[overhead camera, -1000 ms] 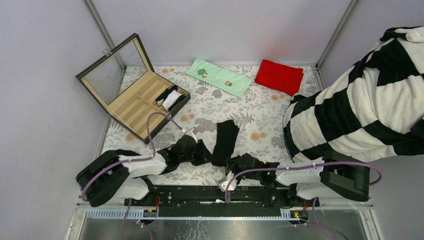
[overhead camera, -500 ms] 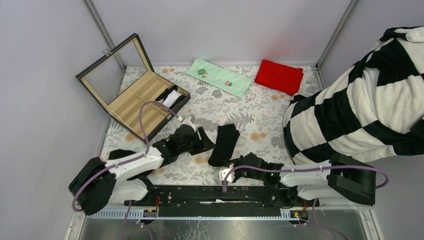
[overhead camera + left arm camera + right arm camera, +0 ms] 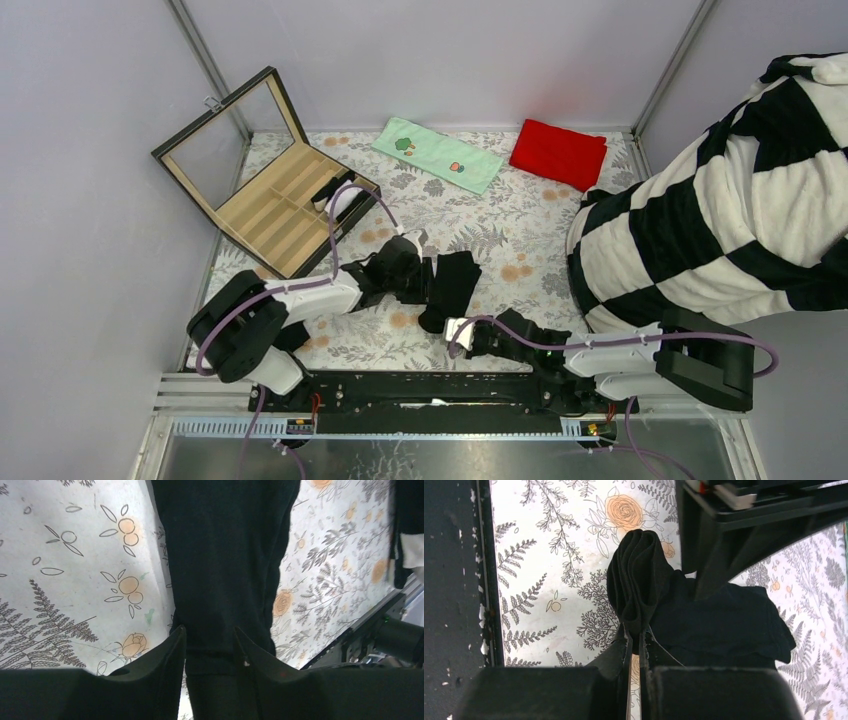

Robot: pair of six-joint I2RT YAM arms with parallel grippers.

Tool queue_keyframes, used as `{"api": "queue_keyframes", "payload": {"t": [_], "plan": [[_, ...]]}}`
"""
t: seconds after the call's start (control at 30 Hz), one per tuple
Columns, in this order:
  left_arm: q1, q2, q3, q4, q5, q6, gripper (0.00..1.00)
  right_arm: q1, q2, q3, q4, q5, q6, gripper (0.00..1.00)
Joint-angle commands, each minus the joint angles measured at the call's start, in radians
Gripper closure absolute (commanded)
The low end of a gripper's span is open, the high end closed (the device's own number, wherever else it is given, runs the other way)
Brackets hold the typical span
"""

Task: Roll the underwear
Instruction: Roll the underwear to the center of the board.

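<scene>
One black underwear [image 3: 455, 275] lies as a narrow strip on the flowered table [image 3: 520, 215], in the near middle. My left gripper [image 3: 420, 272] is at its left side. In the left wrist view the underwear [image 3: 225, 555] runs flat up the frame. That gripper [image 3: 209, 632] straddles it with the jaws apart. My right gripper [image 3: 462, 332] is at the strip's near end. In the right wrist view this gripper [image 3: 635, 632] is shut on a bunched fold of the underwear [image 3: 639, 575], which stands up from the fingertips.
An open compartment box [image 3: 270, 205] stands at the back left with a black and a white bundle inside. A green towel [image 3: 437, 155] and a red cloth [image 3: 558, 153] lie at the back. A black-and-white checkered blanket [image 3: 720, 210] fills the right side.
My left arm has moved a little forward at the strip's left side. The underwear now lies shorter and more gathered. My right gripper has stayed at its end.
</scene>
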Motion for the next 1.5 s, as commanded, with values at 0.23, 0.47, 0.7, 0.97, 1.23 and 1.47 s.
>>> {"api": "queue_keyframes", "payload": {"t": [0.23,0.47,0.7,0.97,1.23,1.47], "plan": [[0.006,0.063,-0.009,-0.01,0.082,0.089,0.67,0.003,-0.049,-0.046,0.084,0.149,0.385,0.99],[0.007,0.077,-0.024,-0.008,0.073,0.085,0.67,0.002,-0.064,-0.091,0.128,0.185,0.588,0.99],[0.006,0.089,-0.026,-0.001,0.063,0.074,0.68,0.002,-0.104,-0.108,0.095,0.214,0.75,1.0],[0.022,0.011,-0.038,-0.024,-0.055,0.032,0.69,-0.011,-0.205,-0.141,0.011,0.241,0.893,1.0],[0.033,-0.086,-0.058,-0.005,-0.074,0.026,0.69,-0.044,-0.276,-0.191,-0.054,0.295,1.147,1.0],[0.034,-0.166,-0.1,0.076,0.003,0.074,0.68,-0.138,-0.281,-0.183,-0.113,0.207,1.284,1.0]]}}
